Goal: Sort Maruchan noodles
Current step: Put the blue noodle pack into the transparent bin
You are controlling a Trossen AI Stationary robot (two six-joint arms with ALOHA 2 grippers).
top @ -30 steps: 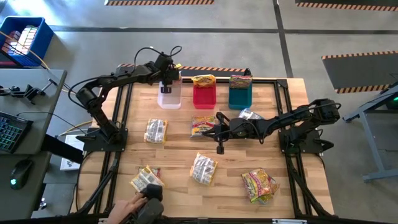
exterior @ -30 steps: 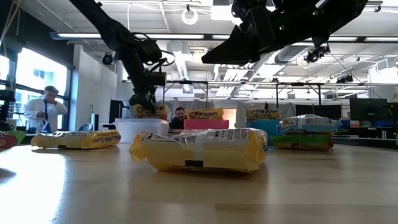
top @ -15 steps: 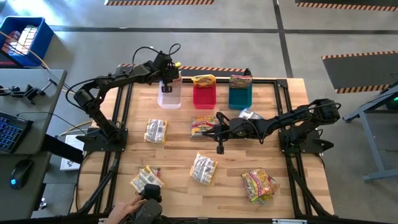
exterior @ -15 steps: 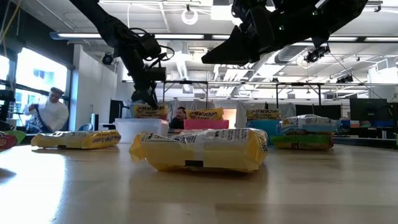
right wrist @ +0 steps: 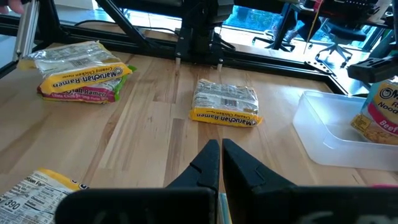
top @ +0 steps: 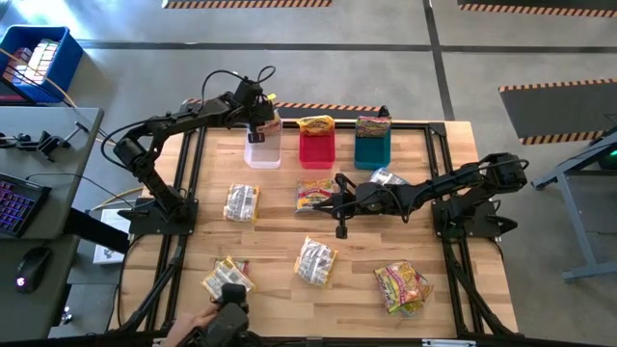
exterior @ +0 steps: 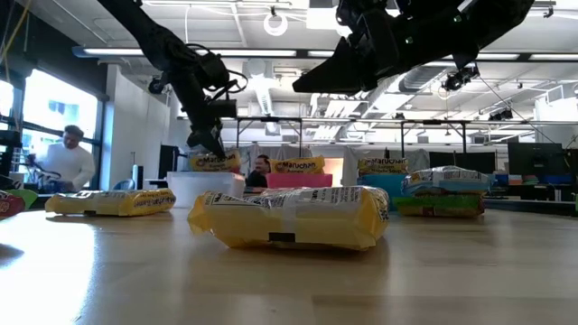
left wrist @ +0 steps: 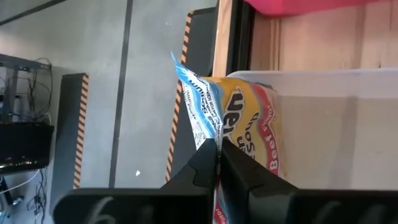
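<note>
My left gripper (top: 260, 118) (exterior: 209, 144) is at the table's far edge above the clear bin (top: 262, 152), shut on a yellow-and-red noodle packet (left wrist: 249, 124) that stands partly inside the bin. My right gripper (top: 335, 204) (right wrist: 221, 155) hovers shut over the table's middle, beside a pink-green packet (top: 313, 193), touching nothing. A yellow packet (top: 315, 124) sticks out of the red bin (top: 316, 149) and a pink-green one (top: 372, 125) out of the teal bin (top: 372, 150). More packets lie flat on the table (top: 241, 202) (top: 315, 260) (top: 403, 286) (top: 227, 278) (top: 388, 178). My left gripper pinches the packet's crimped blue-and-white end seam (left wrist: 208, 130) between its two fingers, coming from above. The packet hangs below the fingers, its upper part (exterior: 212, 162) showing above the clear bin's rim (exterior: 203, 178) and its lower part inside. Whether it rests on the bin's bottom does not show.
The three bins stand in a row along the far edge. A person's hand (top: 207, 323) with a dark object is at the near edge by one packet. A yellow packet (exterior: 289, 217) lies close before the low camera. Bare wood shows between the scattered packets.
My left gripper, now shut on the packet, has shifted slightly over the clear bin, rising a little and then settling. The right arm has kept still. The hand at the near edge has moved a bit.
</note>
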